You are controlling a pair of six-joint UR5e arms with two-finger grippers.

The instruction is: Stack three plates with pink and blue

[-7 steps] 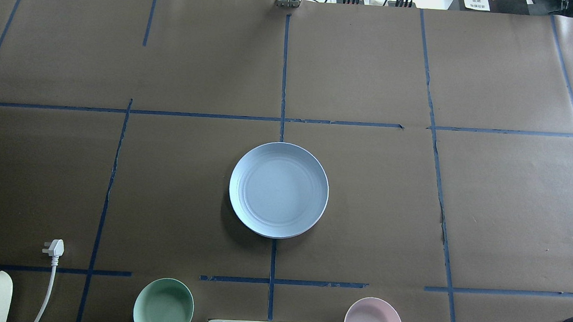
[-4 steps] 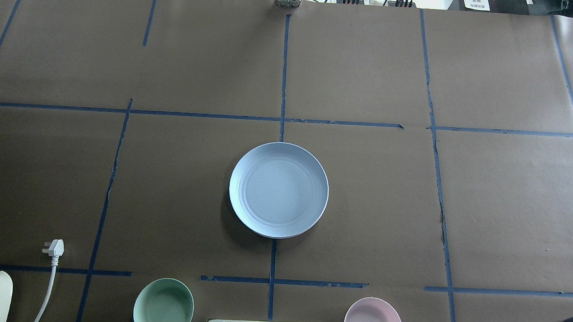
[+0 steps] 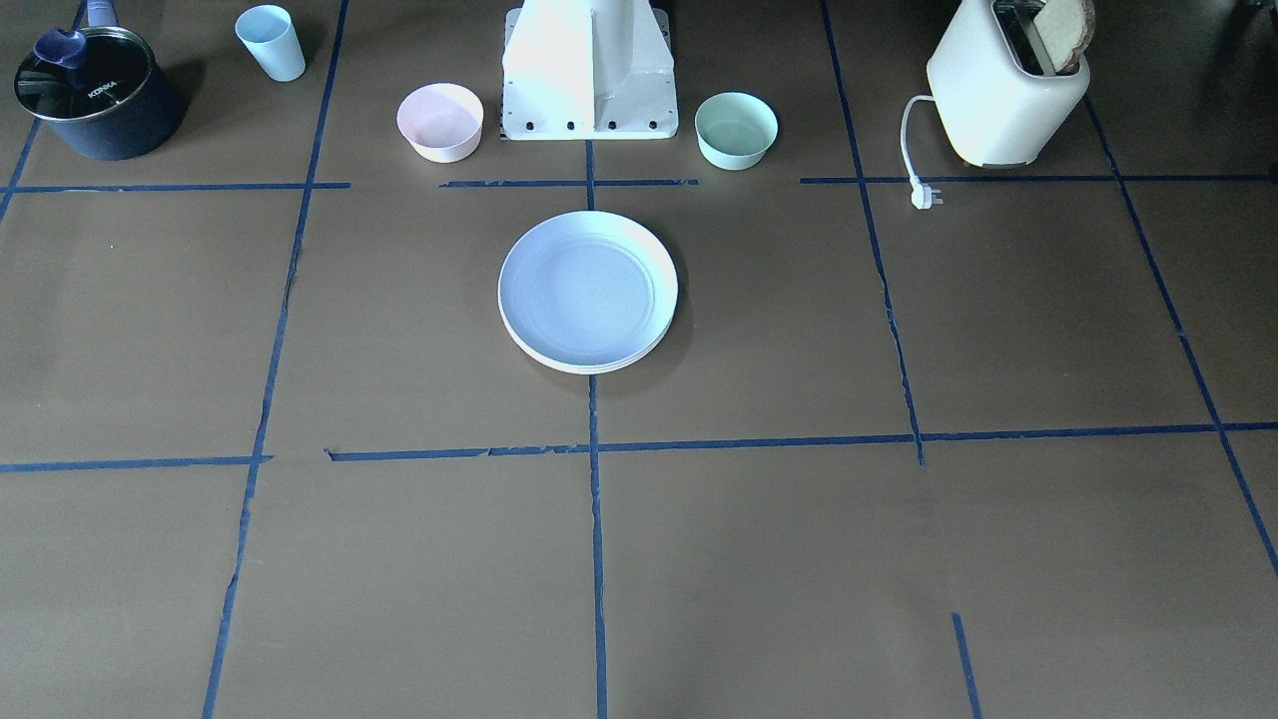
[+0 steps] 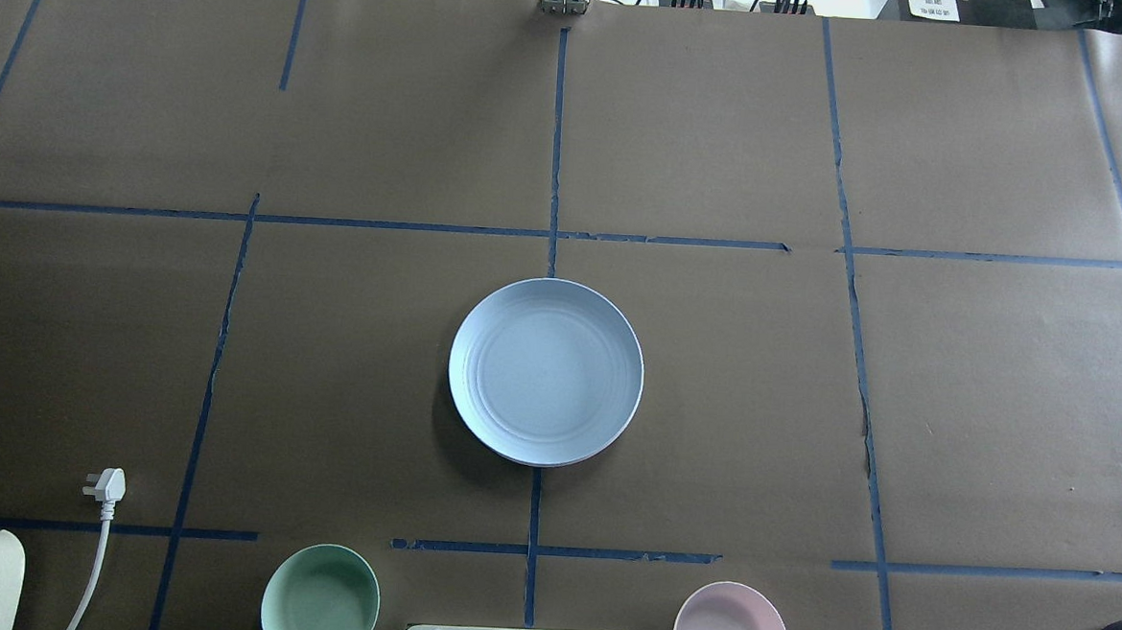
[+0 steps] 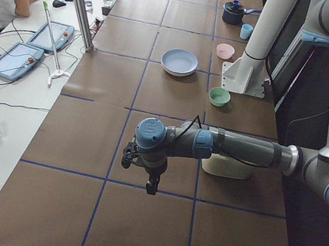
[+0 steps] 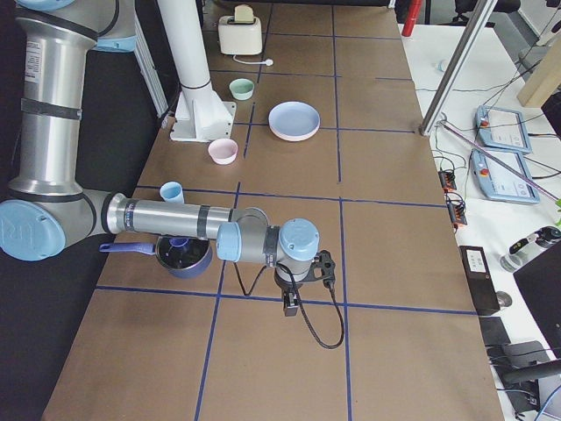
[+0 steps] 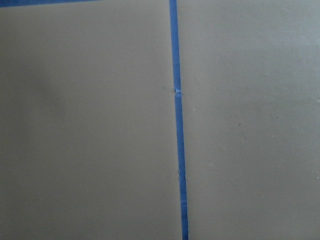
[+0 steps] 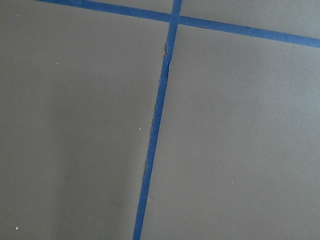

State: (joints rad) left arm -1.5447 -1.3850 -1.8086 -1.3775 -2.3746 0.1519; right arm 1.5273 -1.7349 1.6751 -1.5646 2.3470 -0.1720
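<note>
The light blue plate (image 4: 545, 372) lies on top of a stack at the table's middle. In the front-facing view (image 3: 587, 288) pale rims of plates under it (image 3: 591, 366) show at its near edge; I cannot tell their colours apart. My left gripper (image 5: 152, 188) shows only in the left side view, hanging over bare paper far from the stack. My right gripper (image 6: 290, 307) shows only in the right side view, also far from the stack. I cannot tell whether either is open or shut. Both wrist views show only brown paper and blue tape.
A mint bowl (image 4: 320, 598) and a small pink bowl (image 4: 731, 626) flank the robot base (image 3: 589, 70). A toaster (image 3: 1003, 90) with its plug (image 4: 107, 485), a dark pot (image 3: 95, 95) and a blue cup (image 3: 271, 42) stand along the robot's side.
</note>
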